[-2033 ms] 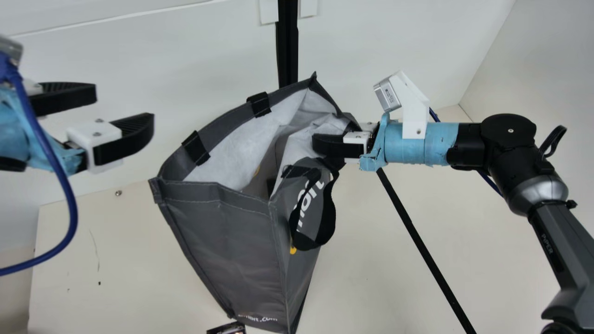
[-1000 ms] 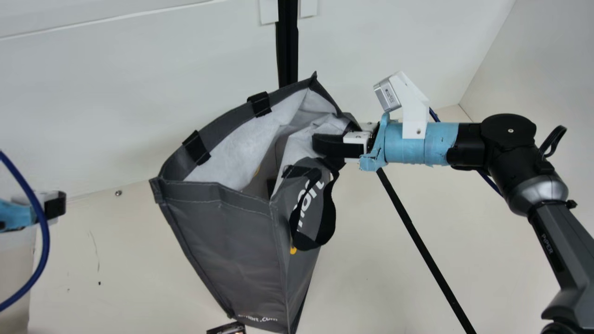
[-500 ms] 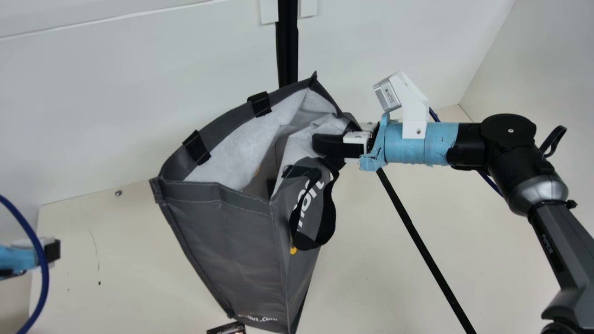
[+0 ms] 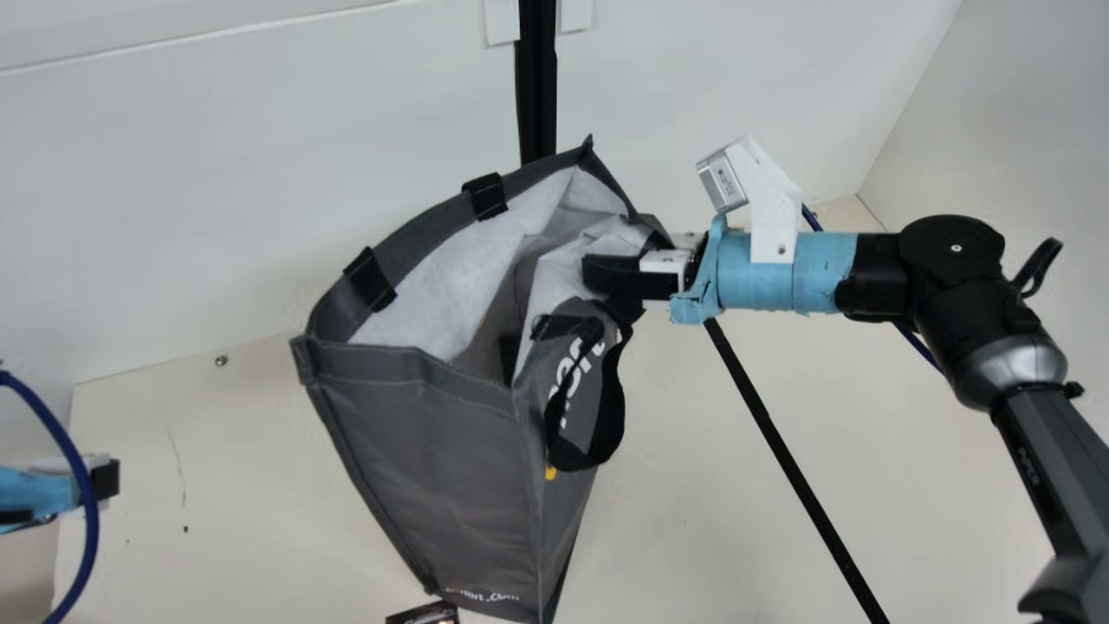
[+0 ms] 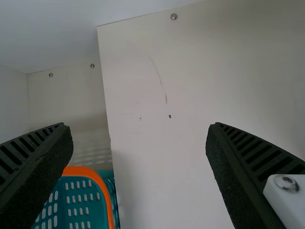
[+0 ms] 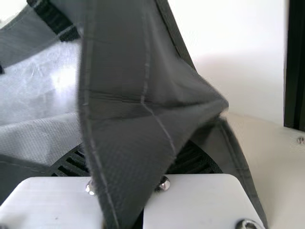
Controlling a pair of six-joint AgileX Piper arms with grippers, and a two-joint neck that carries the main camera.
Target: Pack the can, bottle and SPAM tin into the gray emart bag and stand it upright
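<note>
Two grippers, two totally different jobs right now. My right gripper [image 4: 598, 270] has the gray emart bag [image 4: 433, 451] pinched at the side of its mouth, and the fabric is all scrunched up around that spot. In the right wrist view a fold of gray cloth runs between the ribbed fingers [image 6: 193, 160], so yeah, it's got a proper pinch on it.

Bag's around the middle of the main view, mouth up and gaping, with the pale lining [image 4: 433, 295] showing. Can't really tell if the base sits flat. Something dark [image 4: 509, 355] is down in the opening, too shadowed to say what. One black strap handle [image 4: 606, 425] droops in a loop down the outside, just below the pinched bit, and a couple of black tabs [image 4: 370, 279] sit along the far rim.

My left gripper [image 4: 108, 479] is way over at the main view's left edge, well apart from the bag, with a blue cable [image 4: 89, 520] looping in front of it. Left wrist view has its fingers spread wide with a gap between them, plus a teal basket with an orange rim [image 5: 90, 172] beside the cream table [image 5: 162, 157].

Oh, and a small dark item [image 4: 424, 614] pokes in near the bag's base, mostly cut off.
</note>
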